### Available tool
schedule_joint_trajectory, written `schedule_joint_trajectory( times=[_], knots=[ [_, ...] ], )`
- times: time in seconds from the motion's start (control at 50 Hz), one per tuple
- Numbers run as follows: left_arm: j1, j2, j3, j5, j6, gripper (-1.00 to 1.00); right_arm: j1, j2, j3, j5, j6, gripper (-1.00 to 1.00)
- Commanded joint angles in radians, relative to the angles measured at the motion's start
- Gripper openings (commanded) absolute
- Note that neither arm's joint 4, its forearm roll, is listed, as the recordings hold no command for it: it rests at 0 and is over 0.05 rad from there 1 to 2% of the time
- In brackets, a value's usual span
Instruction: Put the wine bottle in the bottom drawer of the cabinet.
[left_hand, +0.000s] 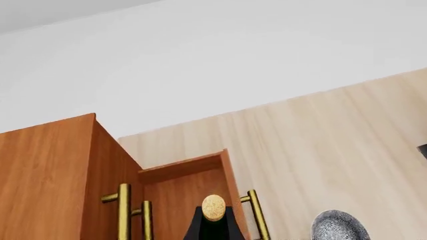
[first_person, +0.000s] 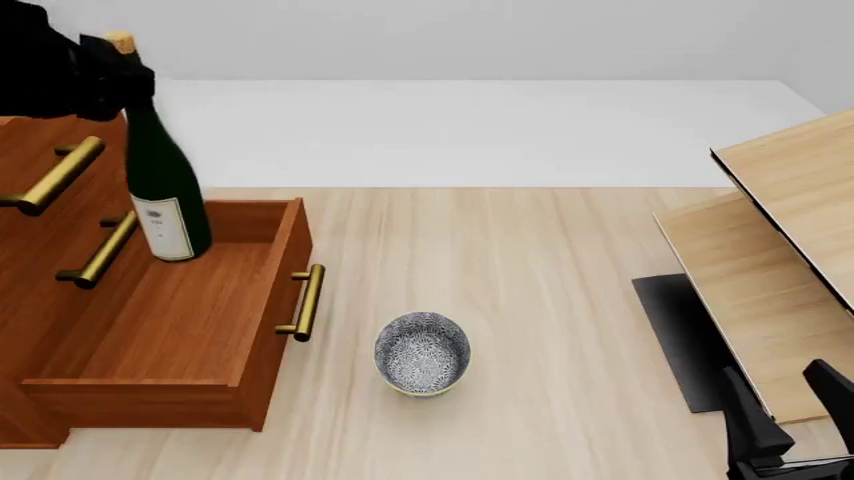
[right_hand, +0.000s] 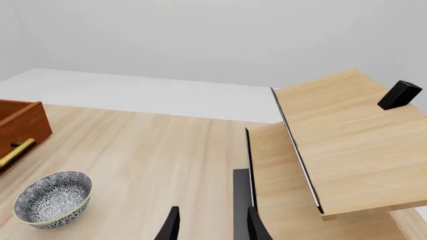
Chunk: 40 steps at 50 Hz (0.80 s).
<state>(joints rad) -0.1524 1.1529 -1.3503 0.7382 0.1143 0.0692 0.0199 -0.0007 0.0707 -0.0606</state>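
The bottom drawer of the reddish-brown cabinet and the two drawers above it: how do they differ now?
The deep reddish-brown bottom drawer is pulled out and open; the two upper drawer fronts stay closed. The slim dark green wine bottle, held at the neck by the left gripper, hangs over the bottom drawer, not the upper ones. All share reddish-brown wood and brass bar handles.

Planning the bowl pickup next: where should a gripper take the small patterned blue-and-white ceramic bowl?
Grip the rim of the patterned blue-and-white bowl, coming straight down from above. It sits upright and open on the table, so one finger can go inside the thin wall and one outside.
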Motion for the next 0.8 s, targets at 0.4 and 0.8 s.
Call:
schedule_joint_trajectory(
  times=[0.4, 0.8],
  knots=[
    [0.028, -0.024, 0.119, -0.059, -0.010, -1.00, 0.000, 0.002, 0.000, 0.002, 0.000, 1.00],
    [0.019, -0.053, 0.204, -0.089, -0.033, -1.00, 0.001, 0.005, 0.000, -0.001, -0.003, 1.00]
  ],
)
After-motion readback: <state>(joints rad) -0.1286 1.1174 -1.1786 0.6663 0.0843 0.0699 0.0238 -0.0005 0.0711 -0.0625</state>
